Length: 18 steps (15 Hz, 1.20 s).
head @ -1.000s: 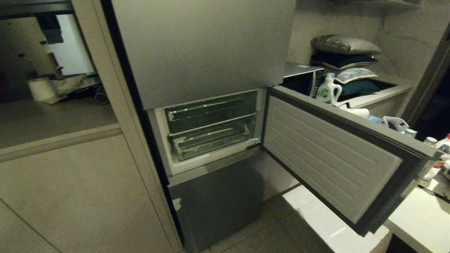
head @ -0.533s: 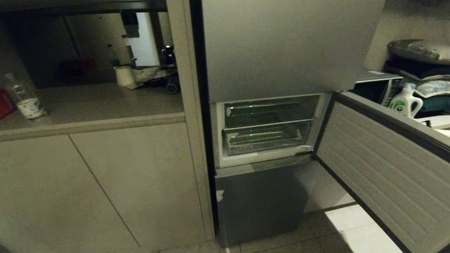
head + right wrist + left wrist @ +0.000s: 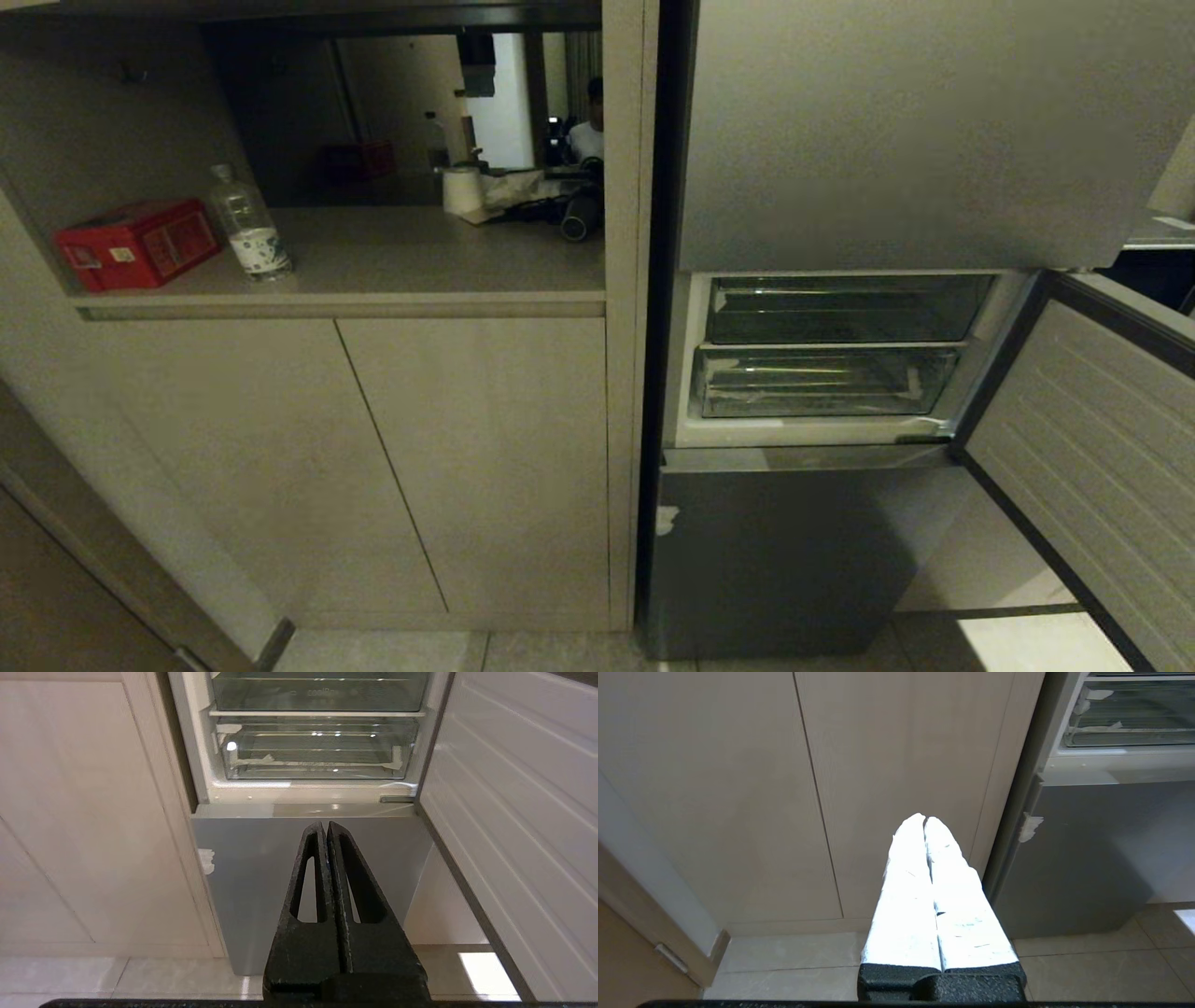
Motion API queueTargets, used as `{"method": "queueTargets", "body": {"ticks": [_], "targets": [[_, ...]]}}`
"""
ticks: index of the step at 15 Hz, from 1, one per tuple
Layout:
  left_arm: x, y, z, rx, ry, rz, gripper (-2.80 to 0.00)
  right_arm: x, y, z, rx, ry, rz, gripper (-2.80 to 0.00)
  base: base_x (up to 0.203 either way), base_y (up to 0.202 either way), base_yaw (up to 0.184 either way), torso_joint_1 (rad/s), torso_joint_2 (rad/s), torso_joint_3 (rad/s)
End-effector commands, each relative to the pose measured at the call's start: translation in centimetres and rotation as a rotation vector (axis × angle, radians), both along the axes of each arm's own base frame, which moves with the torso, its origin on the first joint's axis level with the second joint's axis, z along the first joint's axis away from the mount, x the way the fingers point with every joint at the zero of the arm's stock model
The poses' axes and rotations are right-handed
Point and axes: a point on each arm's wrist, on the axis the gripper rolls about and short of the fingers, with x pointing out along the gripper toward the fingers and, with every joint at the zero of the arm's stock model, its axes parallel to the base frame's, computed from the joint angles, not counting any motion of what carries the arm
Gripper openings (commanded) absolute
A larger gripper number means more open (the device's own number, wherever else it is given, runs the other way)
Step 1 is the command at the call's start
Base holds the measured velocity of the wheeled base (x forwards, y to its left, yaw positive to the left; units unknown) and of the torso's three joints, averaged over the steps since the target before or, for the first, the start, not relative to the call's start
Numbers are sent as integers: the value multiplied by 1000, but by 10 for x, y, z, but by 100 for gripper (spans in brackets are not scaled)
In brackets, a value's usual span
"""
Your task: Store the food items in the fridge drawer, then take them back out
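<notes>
The fridge drawer (image 3: 817, 383) is the lower of two clear bins in the fridge's open middle compartment. It is pushed in and looks empty, also in the right wrist view (image 3: 317, 751) and at the edge of the left wrist view (image 3: 1125, 723). The shallower clear bin (image 3: 840, 310) sits above it. The food items are out of view. Neither arm appears in the head view. My left gripper (image 3: 924, 819) is shut and empty, low down before the beige cabinet doors. My right gripper (image 3: 325, 823) is shut and empty, in front of the grey lower fridge door, below the drawer.
The compartment's door (image 3: 1092, 448) stands swung open to the right. Left of the fridge, beige cabinet doors (image 3: 467, 457) sit under a counter niche holding a red box (image 3: 135, 245), a water bottle (image 3: 247, 224) and a paper roll (image 3: 460, 189). A person (image 3: 588, 131) is far behind.
The whole head view has swung to the left, so the fridge now sits at the right and the counter niche with the red box and bottle has come into view. Nothing itself moved.
</notes>
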Motion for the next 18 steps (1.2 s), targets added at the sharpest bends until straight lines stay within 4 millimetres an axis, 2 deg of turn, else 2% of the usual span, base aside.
{"method": "queueTargets", "body": {"ticks": [1, 10, 18], "targets": [[0, 0, 0, 0, 1, 1, -280, 2, 0, -9, 0, 31, 0, -280, 0, 0, 0, -69, 154, 77], [0, 0, 0, 0, 1, 1, -280, 2, 0, -9, 0, 31, 0, -280, 0, 0, 0, -89, 199, 102], [0, 0, 0, 0, 1, 1, -280, 2, 0, -9, 0, 30, 0, -280, 0, 0, 0, -134, 302, 161]]}}
